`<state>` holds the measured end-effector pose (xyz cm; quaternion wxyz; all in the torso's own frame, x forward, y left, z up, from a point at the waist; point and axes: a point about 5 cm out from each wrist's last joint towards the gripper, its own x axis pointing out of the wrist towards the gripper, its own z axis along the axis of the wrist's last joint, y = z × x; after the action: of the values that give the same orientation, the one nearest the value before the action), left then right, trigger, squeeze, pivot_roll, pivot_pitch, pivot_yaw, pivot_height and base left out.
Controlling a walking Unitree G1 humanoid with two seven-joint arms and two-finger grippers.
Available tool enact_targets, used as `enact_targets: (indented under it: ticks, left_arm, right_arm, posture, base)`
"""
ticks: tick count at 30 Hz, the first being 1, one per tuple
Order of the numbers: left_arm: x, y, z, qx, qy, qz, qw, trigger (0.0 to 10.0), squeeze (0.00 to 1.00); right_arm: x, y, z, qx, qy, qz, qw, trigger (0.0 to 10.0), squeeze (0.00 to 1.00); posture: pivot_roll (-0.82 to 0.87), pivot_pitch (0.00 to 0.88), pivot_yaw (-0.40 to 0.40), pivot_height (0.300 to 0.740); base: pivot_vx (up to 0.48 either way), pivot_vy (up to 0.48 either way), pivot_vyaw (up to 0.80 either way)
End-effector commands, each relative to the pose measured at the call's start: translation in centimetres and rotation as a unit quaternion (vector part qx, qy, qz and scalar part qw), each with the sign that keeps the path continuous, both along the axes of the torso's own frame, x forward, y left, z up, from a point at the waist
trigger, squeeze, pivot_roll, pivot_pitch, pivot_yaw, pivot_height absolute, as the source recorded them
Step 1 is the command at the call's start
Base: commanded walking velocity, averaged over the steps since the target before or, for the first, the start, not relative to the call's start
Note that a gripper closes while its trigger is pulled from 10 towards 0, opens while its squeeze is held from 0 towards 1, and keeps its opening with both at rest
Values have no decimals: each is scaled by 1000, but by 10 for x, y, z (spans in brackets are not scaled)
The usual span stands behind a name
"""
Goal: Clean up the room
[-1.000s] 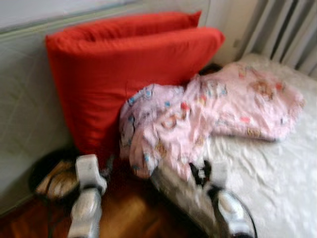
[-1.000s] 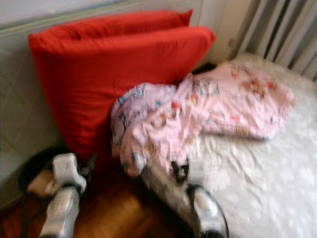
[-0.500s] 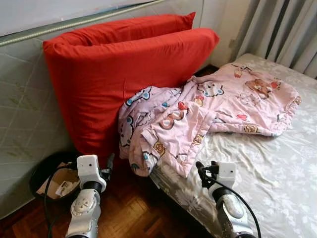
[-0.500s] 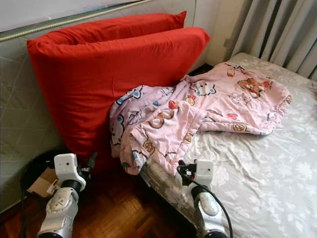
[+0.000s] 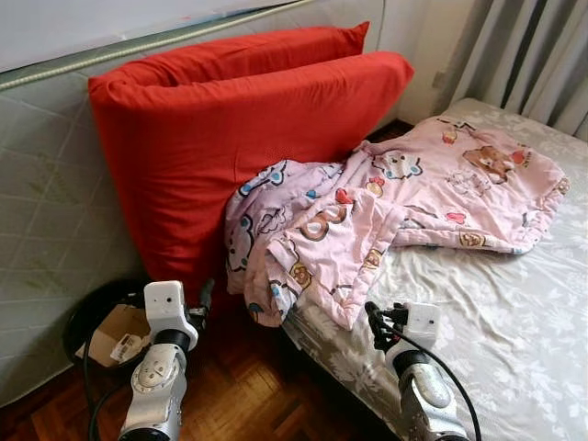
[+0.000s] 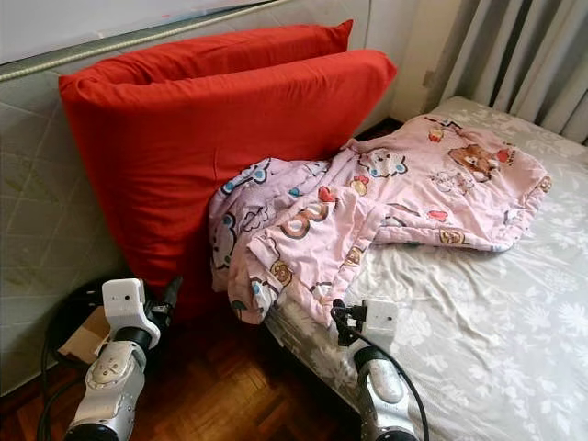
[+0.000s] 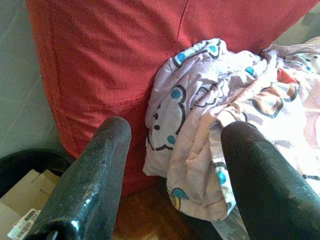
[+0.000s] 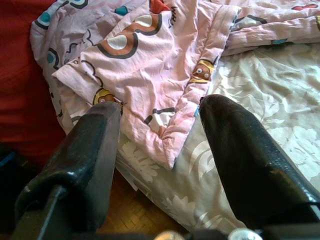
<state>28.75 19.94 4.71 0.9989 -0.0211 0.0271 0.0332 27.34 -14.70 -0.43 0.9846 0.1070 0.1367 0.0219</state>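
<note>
A crumpled pink blanket (image 5: 386,216) lies across the near left corner of the bed (image 5: 514,331), its long axis running from that corner toward the far right edge, one end spilling over the bed's left edge against the big red cushion (image 5: 230,138). The right gripper (image 5: 378,323), jaws wide and empty, hovers just short of the blanket's overhanging hem and looks the nearer arm. The left gripper (image 5: 204,299), also wide, hangs low beside the cushion, above the wooden floor (image 5: 248,404).
</note>
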Motion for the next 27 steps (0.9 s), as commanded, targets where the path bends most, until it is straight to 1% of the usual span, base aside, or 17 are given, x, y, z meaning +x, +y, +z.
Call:
enact_targets:
  ticks: [1,6,10,15,27]
  left_arm:
    - [-3,0,-5,-6,11,0,1000,10000,0]
    - [-3,0,-6,-12,16,2,1000,10000,0]
    - [-2,0,-7,-14,19,4,1000,10000,0]
    - [-2,0,-7,-16,19,4,1000,10000,0]
    - [-2,0,-6,-18,17,6,1000,10000,0]
  right_arm:
    - [-1,0,-1,2,1,-4,1000,10000,0]
    - [0,2,0,4,0,-4,1000,10000,0]
    - [0,2,0,6,3,-9,1000,10000,0]
    - [0,1,-1,6,4,-9,1000,10000,0]
    - [1,4,0,5,1,-6,1000,10000,0]
  posture:
    - [-33,25,-13,740]
    - [-35,26,-14,740]
    - [-37,33,-15,740]
    - [-36,43,-14,740]
    - [-32,50,-16,740]
  base:
    - [0,0,0]
    - [0,0,0]
    - [0,315,0]
    - [0,321,-729]
    - [0,321,0]
